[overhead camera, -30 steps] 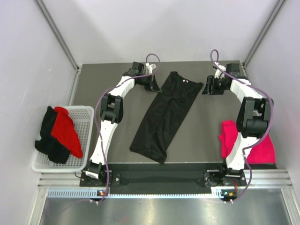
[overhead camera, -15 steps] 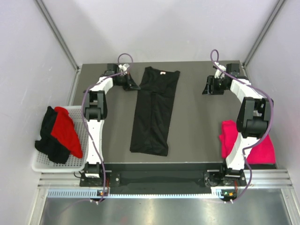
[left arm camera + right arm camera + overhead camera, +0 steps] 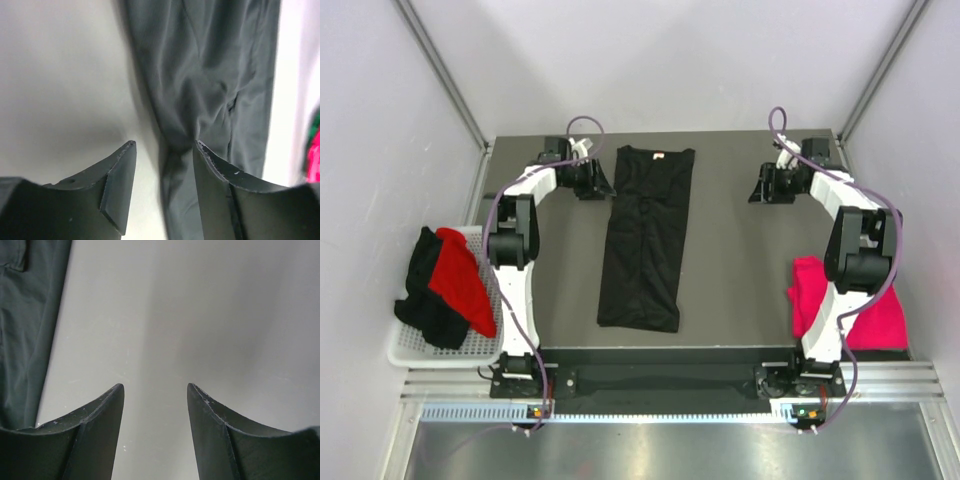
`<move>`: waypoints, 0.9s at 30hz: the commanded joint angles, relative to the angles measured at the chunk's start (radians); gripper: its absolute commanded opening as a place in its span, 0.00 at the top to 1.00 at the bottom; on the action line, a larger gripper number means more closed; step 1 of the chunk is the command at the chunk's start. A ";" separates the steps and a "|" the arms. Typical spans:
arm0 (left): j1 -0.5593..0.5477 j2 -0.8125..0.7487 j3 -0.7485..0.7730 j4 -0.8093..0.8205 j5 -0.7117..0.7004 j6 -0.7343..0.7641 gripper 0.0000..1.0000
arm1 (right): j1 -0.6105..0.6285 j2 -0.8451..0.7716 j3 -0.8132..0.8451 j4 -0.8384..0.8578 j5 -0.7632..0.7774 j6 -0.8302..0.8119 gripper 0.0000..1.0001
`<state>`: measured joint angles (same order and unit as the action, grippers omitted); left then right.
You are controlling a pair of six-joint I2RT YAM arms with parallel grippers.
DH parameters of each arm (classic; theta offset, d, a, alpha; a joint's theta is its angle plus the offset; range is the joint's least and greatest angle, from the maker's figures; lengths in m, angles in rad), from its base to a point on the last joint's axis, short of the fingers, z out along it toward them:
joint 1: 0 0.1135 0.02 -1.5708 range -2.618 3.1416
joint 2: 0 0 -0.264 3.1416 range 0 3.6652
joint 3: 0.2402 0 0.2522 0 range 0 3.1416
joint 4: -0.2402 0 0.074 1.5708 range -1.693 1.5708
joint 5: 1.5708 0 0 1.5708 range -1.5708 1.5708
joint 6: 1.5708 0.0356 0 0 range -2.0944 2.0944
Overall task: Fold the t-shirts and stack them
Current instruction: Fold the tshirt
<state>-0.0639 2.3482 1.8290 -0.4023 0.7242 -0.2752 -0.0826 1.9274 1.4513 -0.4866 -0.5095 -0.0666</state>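
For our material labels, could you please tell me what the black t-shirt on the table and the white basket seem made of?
The black t-shirt looks like thin, matte knit cloth: it lies flat with soft creases. The white basket seems rigid plastic or coated wire, which I cannot tell; its walls form a regular open grid.

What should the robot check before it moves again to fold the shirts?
1. Left jaws open: ok.
2. Left jaws clear of black t-shirt: cannot tell, its edge sits at their tips.
3. Right jaws open over bare table: ok.
4. Black t-shirt flat and straight: ok.
5. Black t-shirt fully folded: not ok, a long strip.
6. White wire basket emptied: not ok, red t-shirt and black cloth inside.
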 commanded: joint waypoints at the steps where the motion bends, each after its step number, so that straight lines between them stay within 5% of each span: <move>1: 0.009 -0.151 -0.078 0.008 -0.132 0.100 0.46 | 0.004 -0.027 -0.037 0.051 -0.081 0.025 0.45; 6: 0.009 -0.374 -0.193 -0.114 -0.088 0.128 0.46 | 0.049 -0.132 -0.170 0.045 -0.153 0.022 0.46; 14: 0.001 -0.703 -0.603 -0.325 -0.045 0.188 0.61 | 0.227 -0.390 -0.452 -0.067 -0.250 -0.062 0.43; 22: -0.005 -0.834 -0.767 -0.452 -0.055 0.263 0.55 | 0.297 -0.622 -0.704 0.039 -0.225 0.059 0.37; 27: -0.005 -0.889 -0.823 -0.415 -0.062 0.240 0.52 | 0.300 -0.575 -0.692 0.074 -0.190 0.103 0.37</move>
<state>-0.0673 1.5185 1.0084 -0.8284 0.6598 -0.0486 0.2142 1.3300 0.7246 -0.4961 -0.7193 0.0002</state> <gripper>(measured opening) 0.478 0.632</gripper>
